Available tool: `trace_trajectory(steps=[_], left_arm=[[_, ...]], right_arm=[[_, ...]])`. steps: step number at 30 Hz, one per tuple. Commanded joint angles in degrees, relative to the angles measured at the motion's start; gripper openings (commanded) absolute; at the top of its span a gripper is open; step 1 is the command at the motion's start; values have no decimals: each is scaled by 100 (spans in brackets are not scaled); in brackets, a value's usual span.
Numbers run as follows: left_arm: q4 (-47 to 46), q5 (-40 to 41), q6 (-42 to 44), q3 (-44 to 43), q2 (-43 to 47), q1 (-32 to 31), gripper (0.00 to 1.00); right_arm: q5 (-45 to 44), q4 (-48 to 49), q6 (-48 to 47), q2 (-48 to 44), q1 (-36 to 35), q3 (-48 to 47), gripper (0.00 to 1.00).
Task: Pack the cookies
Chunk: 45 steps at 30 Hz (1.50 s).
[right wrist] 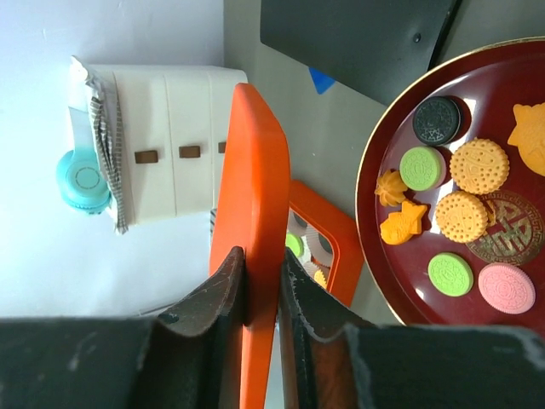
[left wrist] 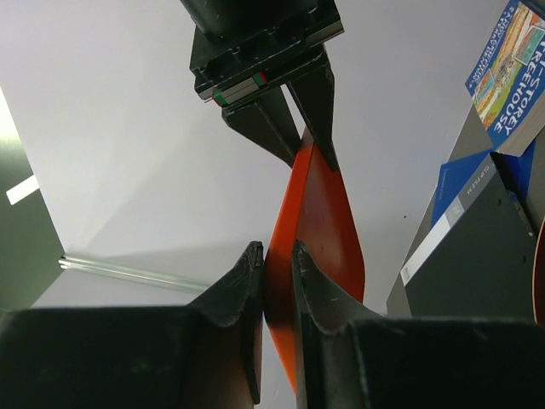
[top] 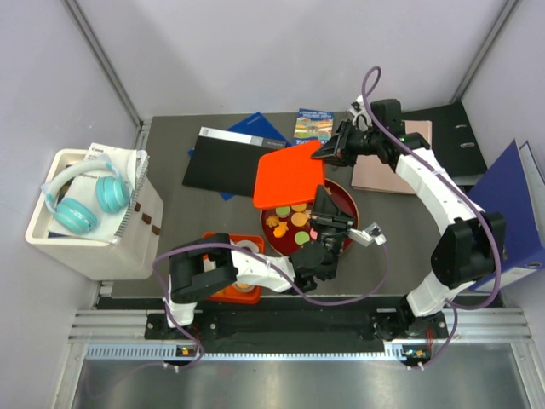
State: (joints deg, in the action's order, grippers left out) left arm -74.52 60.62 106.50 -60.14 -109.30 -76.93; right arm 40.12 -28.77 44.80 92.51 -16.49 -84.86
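The left hand (left wrist: 276, 258) is pressed onto one edge of a flat orange lid (left wrist: 319, 213), both fingers (left wrist: 247, 281) flat against its faces. At the opposite edge the right hand (right wrist: 260, 260) pinches the same orange lid. The left wrist view shows the right hand's black fingers closed on the far end. The lid hangs between the two hands, off the surface. From above it covers the upper left part of a dark red round tray (top: 355, 207).

The cookies (right wrist: 464, 213) lie loose in that tray, just below and beside the lid. They include green, pink and black discs, tan rounds with dotted faces, and orange leaf-like pieces. A gold emblem shows on the tray's floor among them. A few more pieces sit with white paper cups (right wrist: 317, 245) inside an orange box (right wrist: 341, 234). The box stands on the surface beside the tray, under the left arm in the top view.

Farther out on the left, a white box (top: 94, 239) carries teal headphones (top: 81, 204) and a spiral-bound pad. At the back of the dark surface (top: 170, 213) lie a black folder (top: 226, 158), a picture book (top: 313, 123) and a pink folder (top: 383, 170). A black binder (top: 456, 128) and a blue binder (top: 511, 204) rest at the right.
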Motion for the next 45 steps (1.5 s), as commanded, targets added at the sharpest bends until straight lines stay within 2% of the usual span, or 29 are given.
trace_trajectory(steps=[1, 2, 4, 5, 6, 16, 27, 36, 45], left_arm=[[-2269, 221, 231, -253, 66, -7, 26], [-2269, 292, 240, -244, 92, -7, 56], [-2269, 625, 135, -148, 189, -7, 78], [-2269, 766, 82, -86, 250, -7, 94], [-2269, 1002, -49, -25, 364, -7, 99], [-2269, 2286, -551, 520, 1068, -7, 99], [-2260, 3561, -1631, 1153, 2114, -7, 99], [-2260, 3799, -2396, 1285, 2632, 2, 99], [-2260, 3931, -3292, 1417, 2896, 99, 99]], right_arm=[[-30, 144, -243, -171, -30, -312, 0], [-56, 144, -226, -207, -30, -329, 0], [-74, 153, -165, -242, 14, -426, 0], [-92, 162, -155, -268, 32, -478, 0], [-92, 162, -138, -277, 58, -583, 0], [-66, 451, 239, -321, 216, -892, 0], [-39, 759, 591, -453, 454, -1225, 0], [40, 540, 803, -532, 471, -2060, 0], [-477, -128, 486, -1102, 725, -2703, 0]])
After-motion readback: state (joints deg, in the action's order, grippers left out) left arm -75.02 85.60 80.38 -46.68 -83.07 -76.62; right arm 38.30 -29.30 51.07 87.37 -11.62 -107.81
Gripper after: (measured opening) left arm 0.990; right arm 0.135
